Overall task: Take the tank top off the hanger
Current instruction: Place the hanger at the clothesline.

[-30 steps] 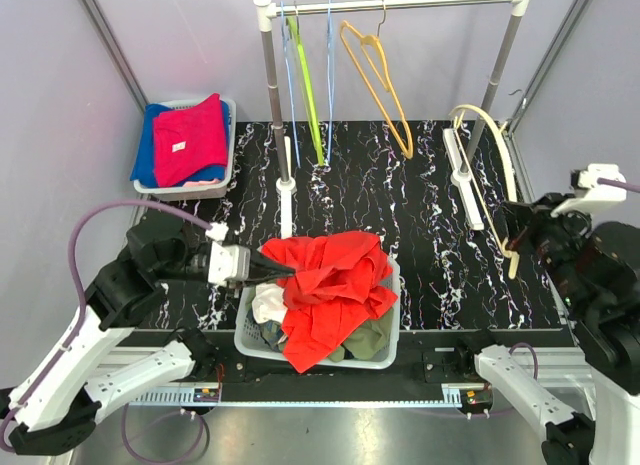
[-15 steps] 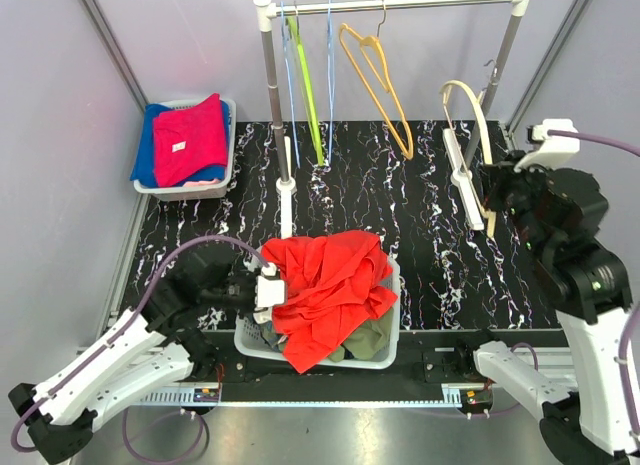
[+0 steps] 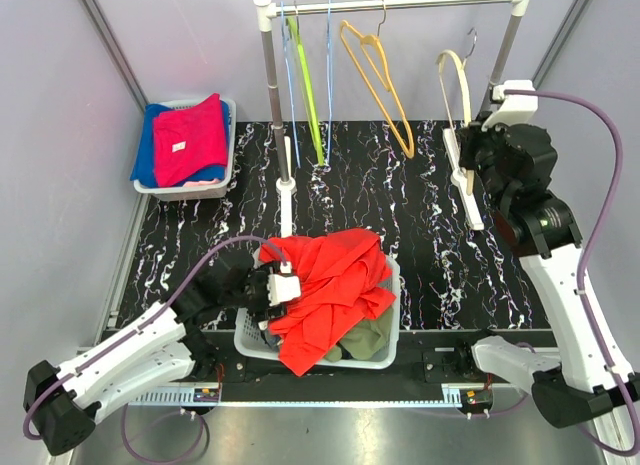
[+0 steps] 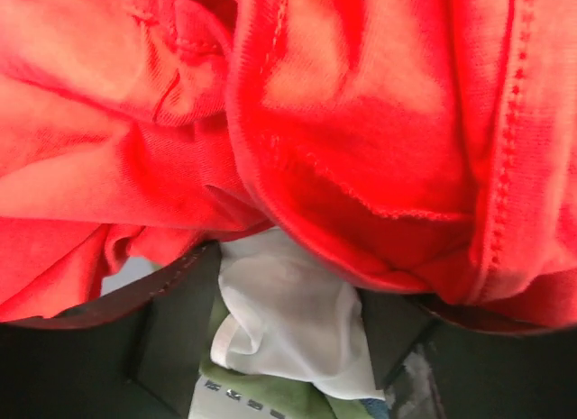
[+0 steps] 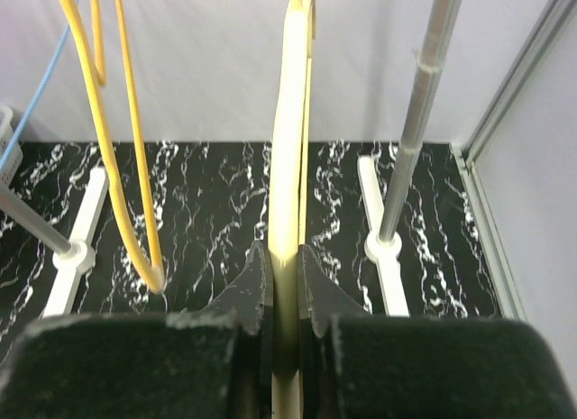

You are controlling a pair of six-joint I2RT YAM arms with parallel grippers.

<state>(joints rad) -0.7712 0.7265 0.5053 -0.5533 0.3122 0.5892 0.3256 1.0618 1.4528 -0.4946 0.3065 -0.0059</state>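
Observation:
The red tank top [image 3: 335,285] lies crumpled on top of the clothes in the grey laundry basket [image 3: 392,353], off any hanger. It fills the upper part of the left wrist view as red fabric [image 4: 361,122]. My left gripper [image 3: 285,288] sits at its left edge, jaws open [image 4: 293,288] over a white cloth [image 4: 288,320], holding nothing. My right gripper [image 3: 470,167] is shut on the bare cream hanger [image 3: 455,80], held upright below the rail with its hook close under the bar. In the right wrist view the fingers [image 5: 261,284] pinch the cream hanger [image 5: 290,122].
A clothes rail [image 3: 400,3] spans the back with a yellow hanger [image 3: 378,80], a green hanger [image 3: 305,85] and a blue hanger [image 3: 328,75]. A grey bin [image 3: 185,192] at back left holds folded red and blue clothes. White rail feet [image 3: 462,175] lie on the black marbled tabletop.
My left gripper drew in over the basket's left side and opened at the left edge of the red tank top. The right arm moved the cream hanger back toward the rail.

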